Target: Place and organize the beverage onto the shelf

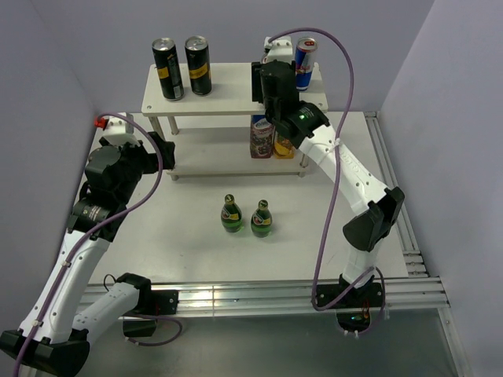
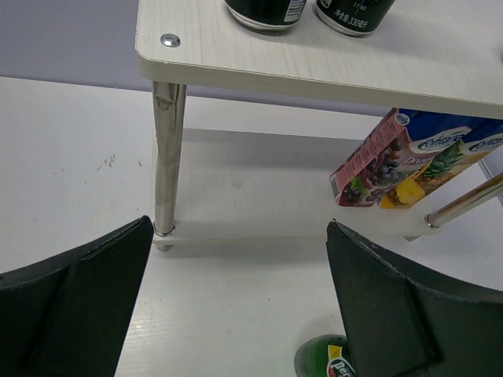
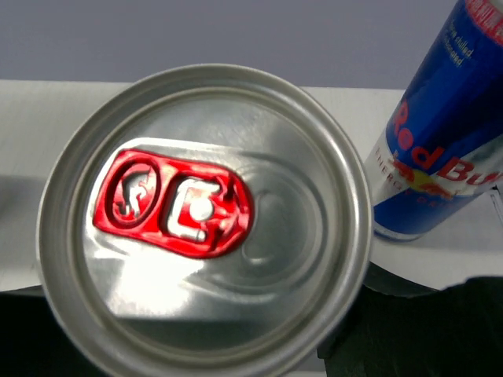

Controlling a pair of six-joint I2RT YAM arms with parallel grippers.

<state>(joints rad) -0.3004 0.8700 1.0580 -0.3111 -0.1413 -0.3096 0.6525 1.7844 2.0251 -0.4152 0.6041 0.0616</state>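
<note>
Top cam's parked high behind the arm bases, tilted down over the whole table (image 1: pixel 196 236), so it's the wide, far-off view. Left wrist cam rides high, peeking out between the left gripper's (image 2: pixel 236 306) fingers at the shelf (image 2: pixel 440 63) well ahead of them, sharing the black cans (image 2: pixel 267 12) and juice cartons (image 2: pixel 409 161) with the top one. Right wrist cam stares down, super close, onto the gripped can (image 3: pixel 204 220) between the right gripper's (image 3: pixel 216 349) fingers, the second blue-and-silver can (image 3: pixel 440 133) just beside it, also in the top view.

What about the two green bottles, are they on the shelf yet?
No, both green bottles stand on the table in front of the shelf.
</note>
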